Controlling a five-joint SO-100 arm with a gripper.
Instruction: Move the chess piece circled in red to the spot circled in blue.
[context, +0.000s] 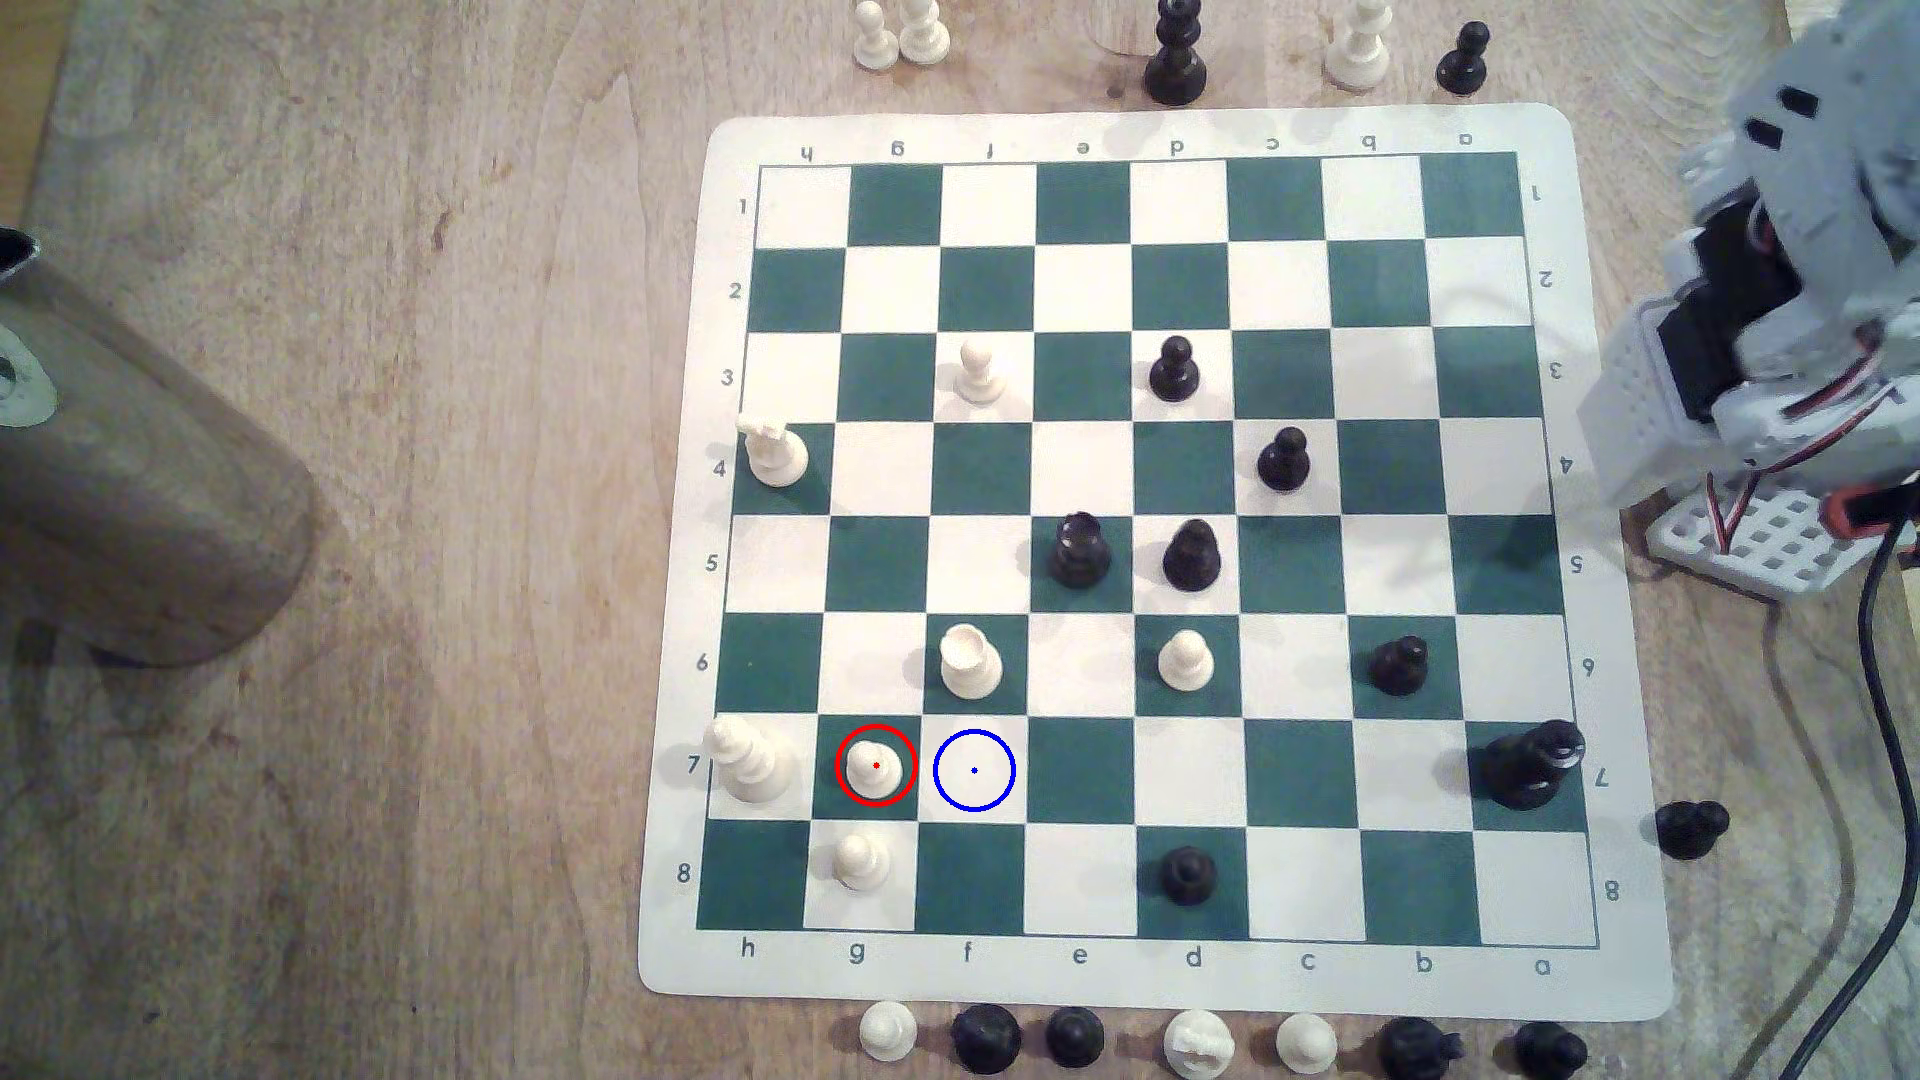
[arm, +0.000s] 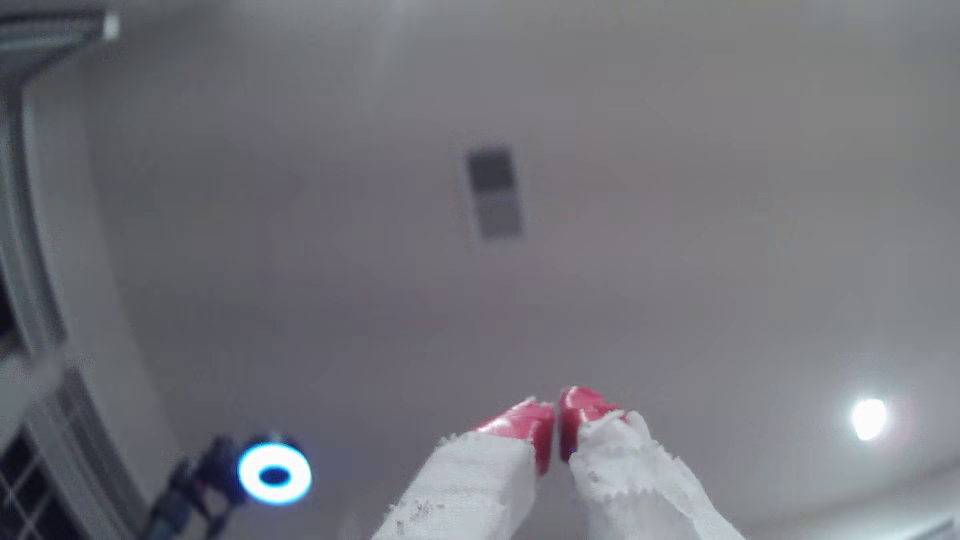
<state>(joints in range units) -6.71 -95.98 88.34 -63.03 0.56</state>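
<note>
From my wrist camera I see the gripper (arm: 557, 415) pointed up at a plain grey ceiling (arm: 623, 156), its two white fingers with red tips pressed together and holding nothing. A glowing blue ring light (arm: 275, 473) sits nearby.

In the exterior view, the folded white arm (context: 1766, 343) sits at the right edge, well apart from the play. On the green-and-cream chess board (context: 1143, 540), the small cream-white plastic pawn (context: 875, 766) stands upright inside the red circle on a green square of row 7. The cream square ringed in blue (context: 974, 770) lies just beside it toward the exterior view's right, bare. A taller cream rook (context: 970, 659) stands just beyond that square.
</note>
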